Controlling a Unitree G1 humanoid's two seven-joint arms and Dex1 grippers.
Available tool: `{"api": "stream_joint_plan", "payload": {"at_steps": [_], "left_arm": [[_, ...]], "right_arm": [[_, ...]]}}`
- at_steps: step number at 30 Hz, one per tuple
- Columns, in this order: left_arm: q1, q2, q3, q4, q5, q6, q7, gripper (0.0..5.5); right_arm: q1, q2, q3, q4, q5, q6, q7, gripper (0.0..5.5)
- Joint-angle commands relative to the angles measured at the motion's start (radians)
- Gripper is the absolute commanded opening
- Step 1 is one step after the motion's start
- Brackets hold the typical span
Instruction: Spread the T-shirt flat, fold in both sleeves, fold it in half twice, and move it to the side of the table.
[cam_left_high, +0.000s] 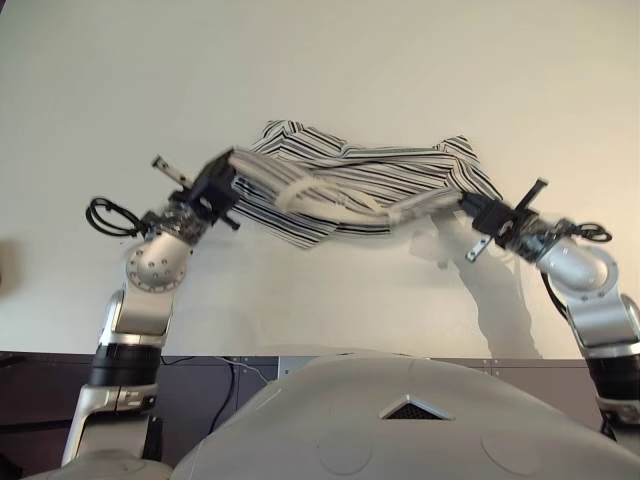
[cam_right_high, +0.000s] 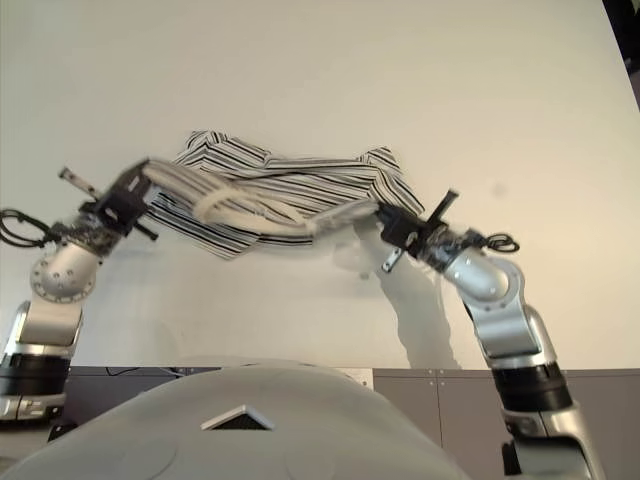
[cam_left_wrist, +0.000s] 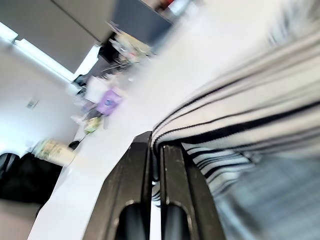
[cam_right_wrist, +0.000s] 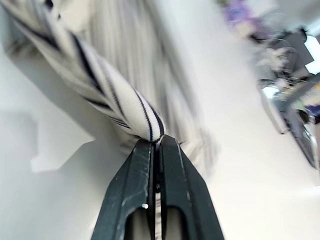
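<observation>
One striped T-shirt (cam_left_high: 350, 180) stretches between two end effectors over the white surface (cam_left_high: 420, 70), its crumpled bulk lying just beyond them. The left end effector (cam_left_wrist: 155, 150) is clamped on one edge of the fabric. The right end effector (cam_right_wrist: 156, 141) pinches a twisted end opposite.

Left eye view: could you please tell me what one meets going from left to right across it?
In order: left claw, shut on one end of the cloth → T-shirt, striped, bunched and stretched between the two → right claw, shut on the other end.
</observation>
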Motion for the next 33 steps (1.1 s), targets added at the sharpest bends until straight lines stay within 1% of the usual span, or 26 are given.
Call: {"api": "stream_joint_plan", "payload": {"at_steps": [1, 3, 5, 7, 9, 12, 14, 17, 19, 23, 25, 27, 28, 30, 31, 33], "left_arm": [[-0.306, -0.102, 0.041, 0.124, -0.117, 0.121, 0.016, 0.14], [-0.520, -0.148, 0.043, 0.268, -0.144, 0.140, 0.024, 0.14], [-0.746, -0.179, 0.045, 0.449, -0.143, 0.141, 0.042, 0.14], [-0.933, -0.183, 0.040, 0.611, -0.121, 0.120, 0.060, 0.14], [-1.083, -0.175, 0.036, 0.756, -0.106, 0.089, 0.071, 0.14], [-1.256, -0.159, 0.052, 0.929, -0.110, 0.040, 0.074, 0.14], [-1.356, -0.138, 0.073, 0.994, -0.132, 0.025, 0.038, 0.14], [-1.443, -0.113, 0.087, 1.060, -0.155, 0.039, -0.043, 0.14], [-1.478, -0.099, 0.082, 1.115, -0.143, 0.036, -0.056, 0.14], [-1.471, -0.093, 0.079, 1.144, -0.148, 0.040, -0.095, 0.14], [-1.420, -0.098, 0.081, 1.141, -0.152, 0.046, -0.099, 0.14], [-1.313, -0.110, 0.080, 1.073, -0.170, 0.073, -0.138, 0.14], [-1.241, -0.111, 0.081, 0.980, -0.197, 0.107, -0.181, 0.14], [-1.030, -0.076, 0.109, 0.576, -0.354, 0.289, -0.314, 0.14], [-0.941, -0.051, 0.145, 0.371, -0.466, 0.407, -0.351, 0.14], [-0.814, -0.002, 0.234, 0.062, -0.697, 0.604, -0.367, 0.14]], "right_arm": [[-0.329, 0.135, -0.077, 0.162, 0.121, 0.122, -0.067, 0.10], [-0.535, 0.198, -0.105, 0.329, 0.129, 0.115, -0.135, 0.10], [-0.771, 0.255, -0.129, 0.557, 0.117, 0.052, -0.222, 0.10], [-0.966, 0.286, -0.142, 0.754, 0.090, -0.035, -0.308, 0.10], [-1.107, 0.295, -0.147, 0.894, 0.062, -0.116, -0.389, 0.10], [-1.262, 0.292, -0.157, 1.059, 0.031, -0.230, -0.479, 0.10], [-1.353, 0.279, -0.162, 1.128, 0.020, -0.289, -0.499, 0.10], [-1.442, 0.247, -0.166, 1.205, 0.004, -0.325, -0.495, 0.10], [-1.472, 0.230, -0.168, 1.253, -0.009, -0.329, -0.507, 0.10], [-1.440, 0.230, -0.160, 1.267, -0.021, -0.330, -0.496, 0.10], [-1.382, 0.240, -0.140, 1.262, -0.031, -0.332, -0.467, 0.10], [-1.258, 0.251, -0.123, 1.204, -0.019, -0.321, -0.396, 0.10], [-1.173, 0.251, -0.129, 1.110, 0.021, -0.298, -0.338, 0.10], [-0.927, 0.210, -0.164, 0.648, 0.261, -0.132, -0.150, 0.10], [-0.815, 0.163, -0.203, 0.401, 0.407, -0.013, -0.091, 0.10], [-0.663, 0.056, -0.288, 0.058, 0.652, 0.168, -0.039, 0.10]]}}
